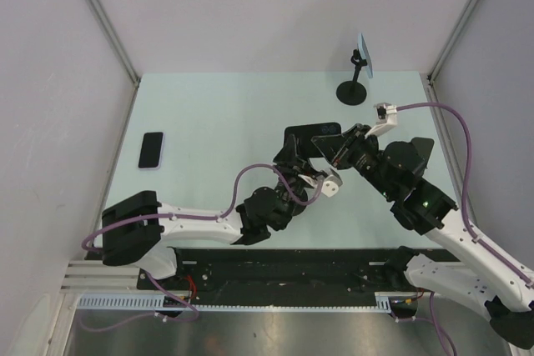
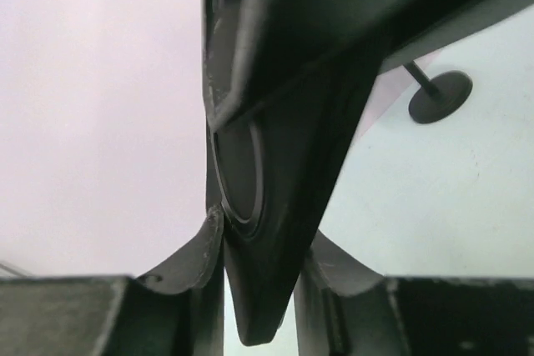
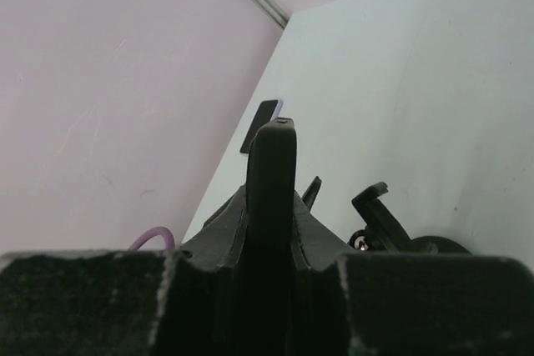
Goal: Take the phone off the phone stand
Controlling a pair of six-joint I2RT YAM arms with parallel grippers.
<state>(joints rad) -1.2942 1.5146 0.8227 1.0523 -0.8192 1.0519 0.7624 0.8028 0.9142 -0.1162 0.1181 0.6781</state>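
A black phone [image 1: 313, 132] is held above the table's middle, between both arms. My right gripper [image 1: 344, 144] is shut on its right edge; in the right wrist view the phone [image 3: 274, 152] stands edge-on between the fingers of that gripper [image 3: 274, 198]. My left gripper [image 1: 294, 151] is shut on the black phone stand [image 2: 250, 181], on a part with a round ring, just under the phone; the gripper [image 2: 263, 231] pinches it from both sides. A clamp arm of the stand [image 3: 380, 210] shows beside the phone. Whether phone and stand still touch is hidden.
A second dark phone [image 1: 151, 150] lies flat at the table's left, also in the right wrist view [image 3: 261, 125]. Another stand [image 1: 351, 92] with a blue plate [image 1: 364, 54] stands at the back right; its base shows in the left wrist view [image 2: 440, 95]. Walls enclose three sides.
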